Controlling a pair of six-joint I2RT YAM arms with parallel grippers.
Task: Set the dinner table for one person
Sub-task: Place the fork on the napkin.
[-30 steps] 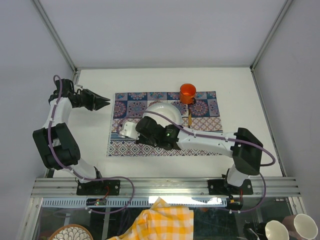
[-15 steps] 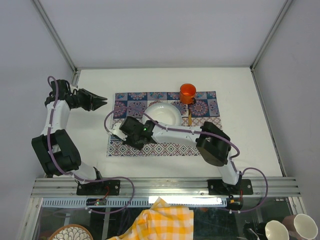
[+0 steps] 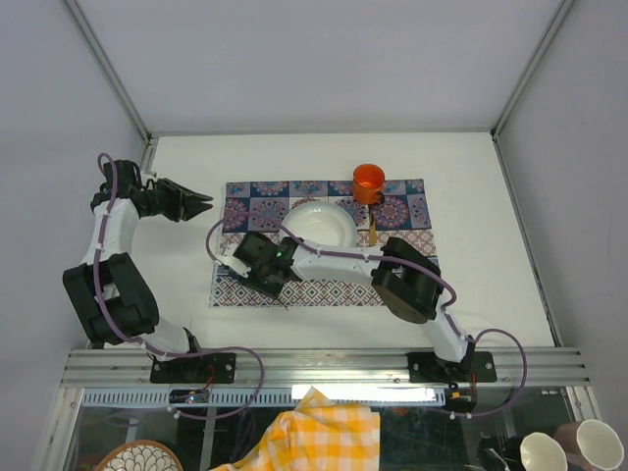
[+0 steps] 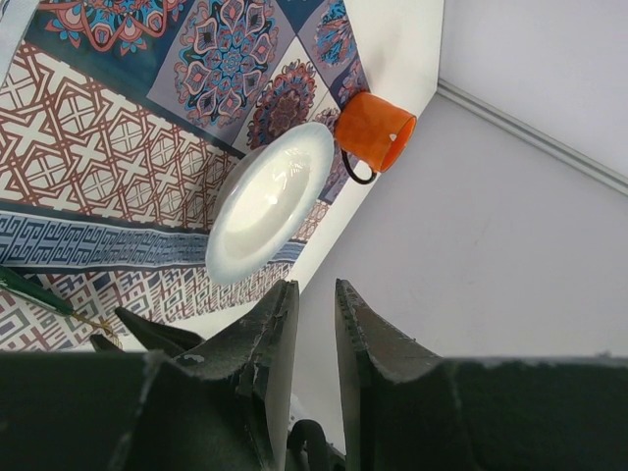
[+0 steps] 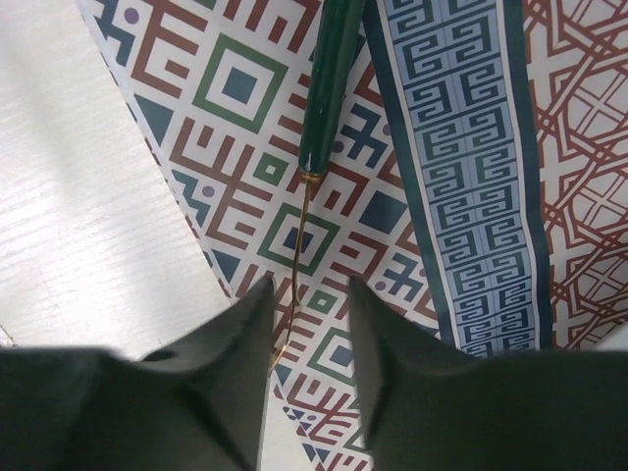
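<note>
A blue-and-purple patterned cloth (image 3: 392, 285) lies on the white dinner table (image 3: 491, 196). On it stand a white plate (image 3: 319, 224) and an orange mug (image 3: 369, 182), with a thin brown utensil (image 3: 373, 232) right of the plate. A green-handled utensil (image 5: 329, 78) with a gold stem lies on the cloth's front left part. My right gripper (image 5: 310, 285) is open low over it, and the gold stem runs between the fingers, close to the left one. In the top view that gripper (image 3: 278, 289) sits left of the plate. My left gripper (image 3: 206, 202) hovers beyond the cloth's left edge, slightly open and empty.
In the left wrist view the plate (image 4: 265, 201) and mug (image 4: 375, 130) lie ahead of the left gripper (image 4: 315, 285). Aluminium rails and grey walls edge the table. Below the front rail are a yellow checked cloth (image 3: 314, 432), cups (image 3: 545, 451) and a patterned bowl (image 3: 137, 456).
My right arm lowered its gripper over the cloth's front left part. The left gripper shifted only slightly.
</note>
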